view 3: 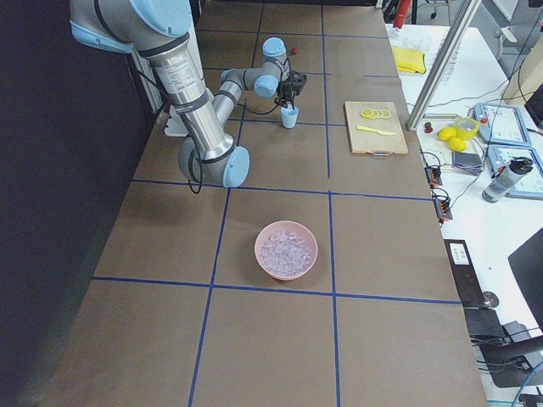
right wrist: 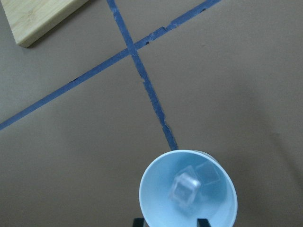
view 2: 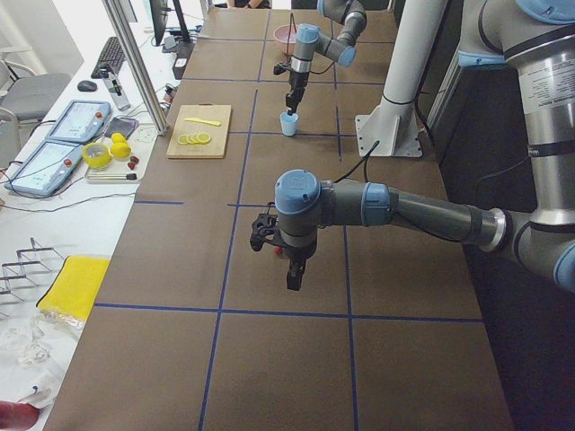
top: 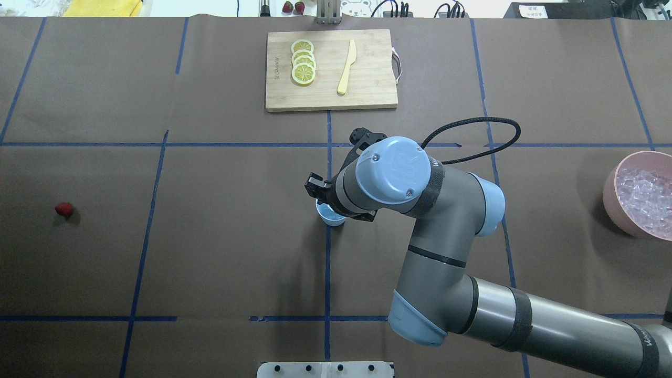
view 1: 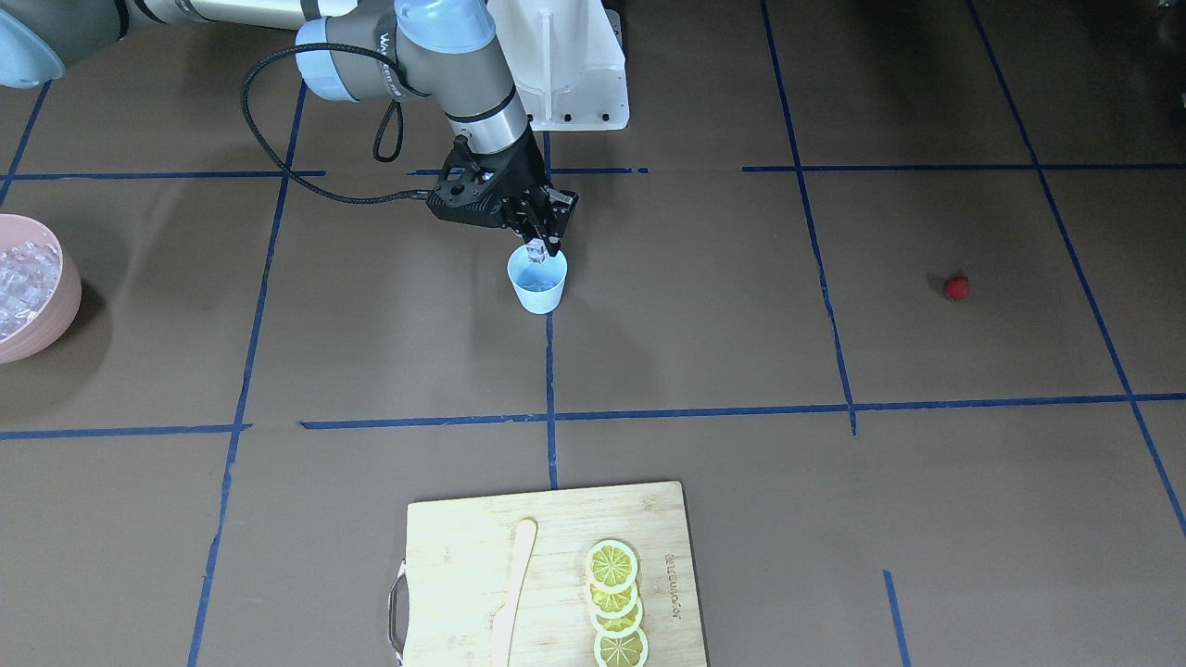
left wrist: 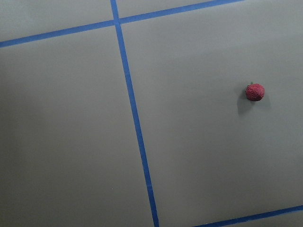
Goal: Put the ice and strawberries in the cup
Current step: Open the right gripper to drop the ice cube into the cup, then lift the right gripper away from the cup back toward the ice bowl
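The light blue cup [view 1: 537, 289] stands at the table's middle and also shows in the overhead view [top: 331, 216]. My right gripper [view 1: 543, 243] hangs just above its rim. In the right wrist view the fingertips [right wrist: 138, 221] stand wide apart, and a clear ice cube [right wrist: 185, 190] is free over the cup's mouth [right wrist: 154, 198]. A second cube shape lies inside. The red strawberry [view 1: 957, 288] lies alone far to my left [top: 64, 210] and shows in the left wrist view [left wrist: 254, 92]. My left gripper [view 2: 295, 278] hangs over bare table; I cannot tell its state.
A pink bowl [top: 611, 184] heaped with ice [top: 646, 197] stands at the right edge. A wooden cutting board [top: 367, 89] at the far side holds lemon slices [top: 303, 62] and a pale knife [top: 346, 68]. A white mount [view 1: 574, 83] stands by the robot's base.
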